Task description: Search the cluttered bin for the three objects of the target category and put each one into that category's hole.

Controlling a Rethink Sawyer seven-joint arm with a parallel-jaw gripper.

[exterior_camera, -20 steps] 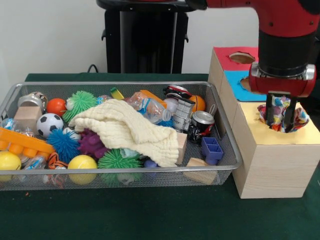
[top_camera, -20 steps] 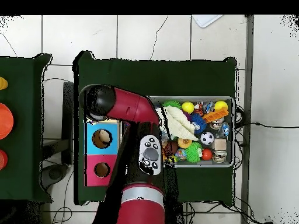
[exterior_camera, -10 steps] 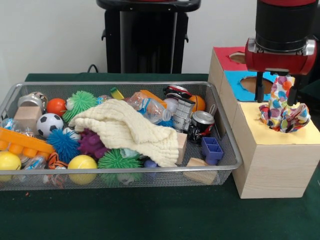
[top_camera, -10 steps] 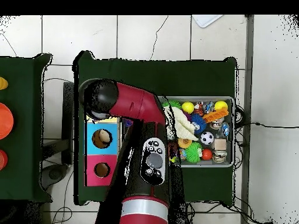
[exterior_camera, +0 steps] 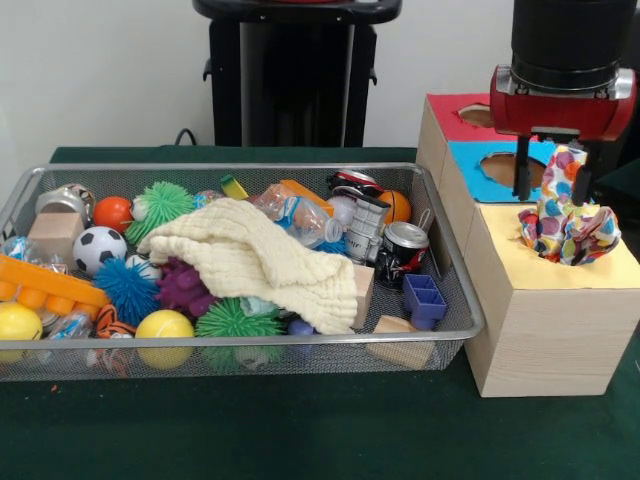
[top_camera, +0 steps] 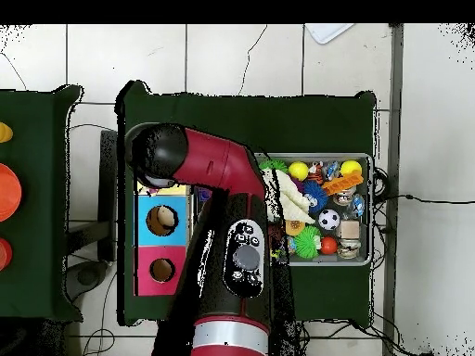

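Sitting on the yellow box top (exterior_camera: 540, 270), the patterned cloth (exterior_camera: 566, 228) pokes between the open claw (exterior_camera: 551, 182).

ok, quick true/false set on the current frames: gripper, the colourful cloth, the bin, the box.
1. The gripper is open above the multicoloured cloth. True.
2. The cloth has dropped fully into its hole. False: it sits bunched on the yellow panel of the wooden box.
3. A cream cloth lies draped over items in the wire bin. True.
4. The soccer ball sits on the box. False: it is in the bin.
5. The box's blue panel lies between red and yellow ones. True.
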